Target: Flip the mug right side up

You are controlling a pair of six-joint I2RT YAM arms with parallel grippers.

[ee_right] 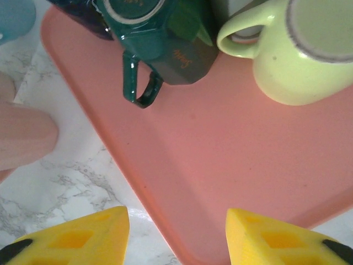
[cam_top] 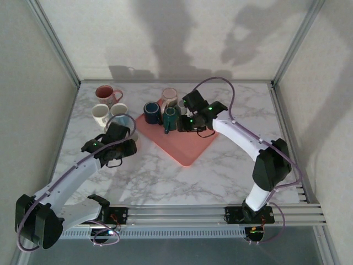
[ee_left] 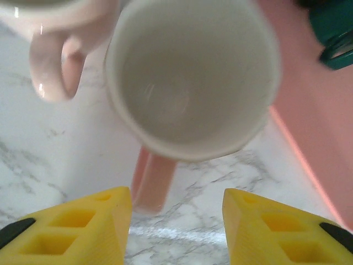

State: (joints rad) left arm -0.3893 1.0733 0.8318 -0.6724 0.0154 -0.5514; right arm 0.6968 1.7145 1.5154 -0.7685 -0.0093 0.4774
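So the left gripper [ee_left: 176, 223] has its yellow jaws spread wide with nothing between them. It hangs right over a pale mug [ee_left: 190, 83] that stands mouth up on the marble table [ee_left: 55, 165]. In the left wrist view that mug fills the upper middle, with its pinkish handle pointing down toward the fingers. It sits just off the left edge of the pink tray [ee_right: 248, 154], and there's another pinkish mug [ee_left: 52, 66] right next to it at upper left.

The right gripper [ee_right: 177, 226] has its jaws apart too and isn't holding anything. It's over the near edge of the tray. At the top of that view a dark green faceted mug [ee_right: 165, 38] looks to be sitting bottom-up on the tray, with a light green mug [ee_right: 298, 66] to its right.
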